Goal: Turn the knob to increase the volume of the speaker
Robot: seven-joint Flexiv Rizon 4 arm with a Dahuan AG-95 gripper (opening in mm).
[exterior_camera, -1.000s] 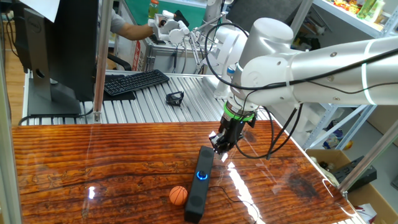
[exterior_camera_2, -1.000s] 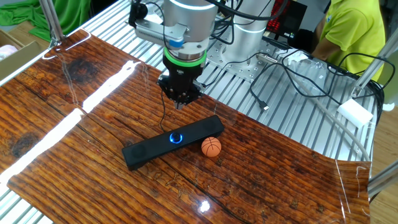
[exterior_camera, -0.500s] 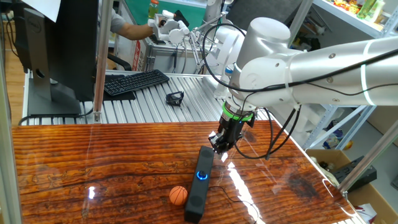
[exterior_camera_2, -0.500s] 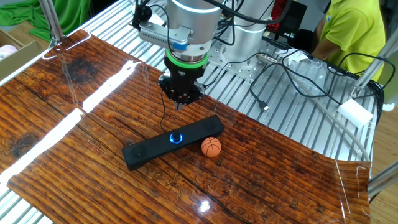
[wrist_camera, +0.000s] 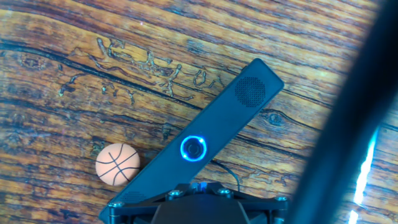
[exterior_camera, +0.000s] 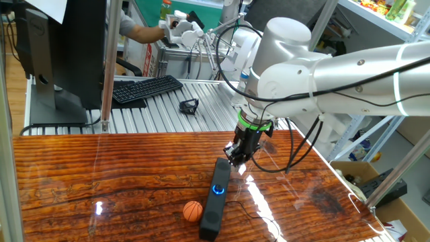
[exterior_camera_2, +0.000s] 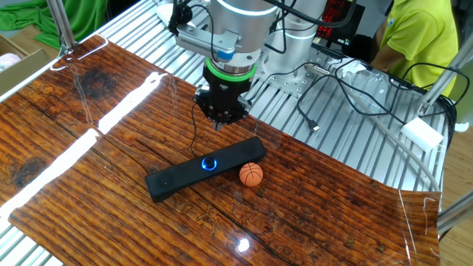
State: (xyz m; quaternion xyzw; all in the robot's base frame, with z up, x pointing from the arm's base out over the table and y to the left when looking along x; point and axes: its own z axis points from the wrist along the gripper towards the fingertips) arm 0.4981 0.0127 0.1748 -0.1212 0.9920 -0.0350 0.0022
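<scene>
My gripper (exterior_camera_2: 219,122) hangs over the table, fingers pressed together, holding nothing, pointing straight down. Speaker (exterior_camera_2: 205,168) lies flat on the wood, knob (exterior_camera_2: 211,163) mid-bar and glowing blue, ball (exterior_camera_2: 251,174) just beside the bar. I'm off to one side of the knob, not on it. To do this well, I'd centre over the ring first, spread just past the dial, drop square, then pinch and twist without shoving the bar.

Glossy grained wooden table (exterior_camera_2: 89,185); matt black plastic speaker (exterior_camera_2: 205,168); ribbed metal bench (exterior_camera_2: 347,140).
</scene>
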